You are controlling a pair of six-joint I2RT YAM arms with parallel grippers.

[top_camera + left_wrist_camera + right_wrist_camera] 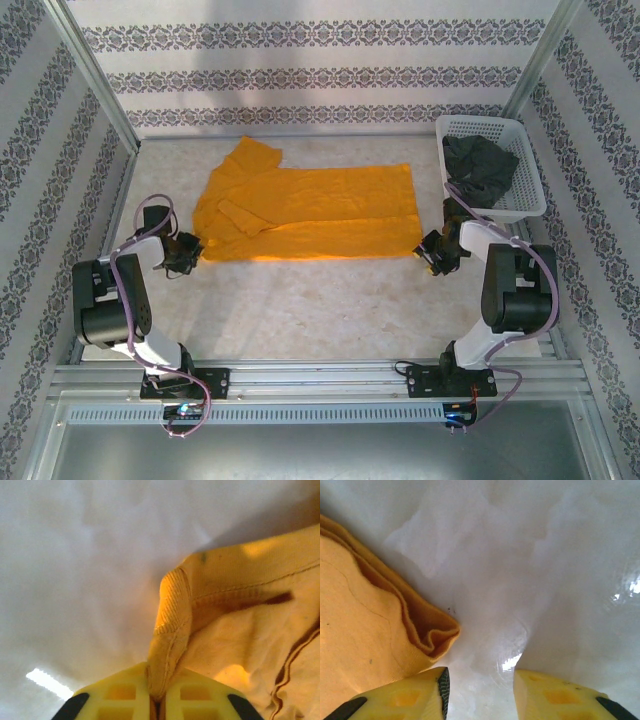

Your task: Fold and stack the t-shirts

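Pinches the left end of the orange-yellow t-shirt (310, 205) with the left gripper (159, 700), jaws closed on cloth. Holds the right gripper (480, 680) parted beside the right corner, cloth just left of the gap (nothing between the fingers yet). Lies lengthwise left-to-right across the table (300, 310).

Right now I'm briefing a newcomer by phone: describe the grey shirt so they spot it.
Look to the far right corner of the table, where a white basket stands. The grey shirt lies crumpled inside it. It is dark and bunched, unlike the orange shirt spread on the table.
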